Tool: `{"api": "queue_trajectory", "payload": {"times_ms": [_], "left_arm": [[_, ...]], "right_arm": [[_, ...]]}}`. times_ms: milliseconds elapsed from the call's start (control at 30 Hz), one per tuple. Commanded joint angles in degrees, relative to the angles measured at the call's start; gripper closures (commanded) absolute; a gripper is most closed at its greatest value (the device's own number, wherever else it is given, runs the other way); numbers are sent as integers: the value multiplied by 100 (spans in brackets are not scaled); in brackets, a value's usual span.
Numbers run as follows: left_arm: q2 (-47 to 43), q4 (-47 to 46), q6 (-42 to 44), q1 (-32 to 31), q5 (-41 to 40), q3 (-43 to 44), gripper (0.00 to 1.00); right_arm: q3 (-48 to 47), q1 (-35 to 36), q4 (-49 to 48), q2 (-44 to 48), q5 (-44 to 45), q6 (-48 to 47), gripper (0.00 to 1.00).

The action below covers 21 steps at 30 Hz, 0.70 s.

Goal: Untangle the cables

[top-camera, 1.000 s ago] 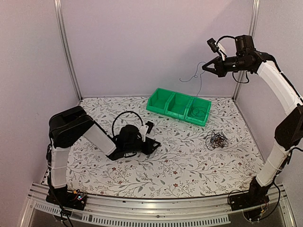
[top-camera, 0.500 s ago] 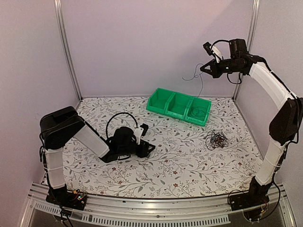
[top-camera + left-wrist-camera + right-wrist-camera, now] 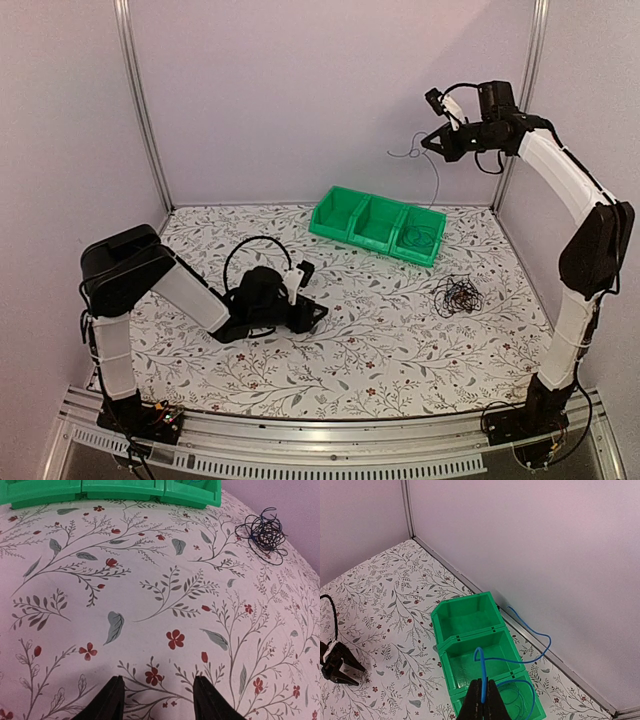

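A thin blue cable [image 3: 542, 641] curls over the green bin [image 3: 440, 617], and my right gripper [image 3: 482, 700] is shut on it. From the top view that gripper [image 3: 426, 145] is high near the back wall, with the cable [image 3: 436, 180] dangling below it. A dark tangle of cables [image 3: 457, 295] lies on the table right of centre, also in the left wrist view as the tangle [image 3: 265, 530]. My left gripper [image 3: 314, 290] is low over the table, left of centre. Its fingers [image 3: 112, 700] stand apart, the gripper [image 3: 159, 700] empty.
The green bin [image 3: 345, 215] with three compartments stands at the back of the floral table. Its right compartment holds a coiled thin cable [image 3: 420, 238]. Metal frame posts [image 3: 140, 100] rise at the back corners. The thick black hose [image 3: 250, 245] loops off the left arm.
My right gripper has shifted a little left and farther back with the blue cable. The left arm has drawn back to the left and its jaws have widened.
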State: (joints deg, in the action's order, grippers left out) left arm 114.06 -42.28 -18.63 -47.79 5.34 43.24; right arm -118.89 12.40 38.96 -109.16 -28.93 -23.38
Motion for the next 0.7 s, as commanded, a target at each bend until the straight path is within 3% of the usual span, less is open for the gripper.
{"api": "queue_trajectory", "payload": {"times_ms": [0, 667], "left_arm": [[-56, 55, 83, -51, 19, 117, 54], [52, 237, 74, -62, 64, 270, 54]], "right_arm": [[-152, -2, -64, -127, 281, -88, 100], [1800, -203, -829, 459, 691, -332, 100]]}}
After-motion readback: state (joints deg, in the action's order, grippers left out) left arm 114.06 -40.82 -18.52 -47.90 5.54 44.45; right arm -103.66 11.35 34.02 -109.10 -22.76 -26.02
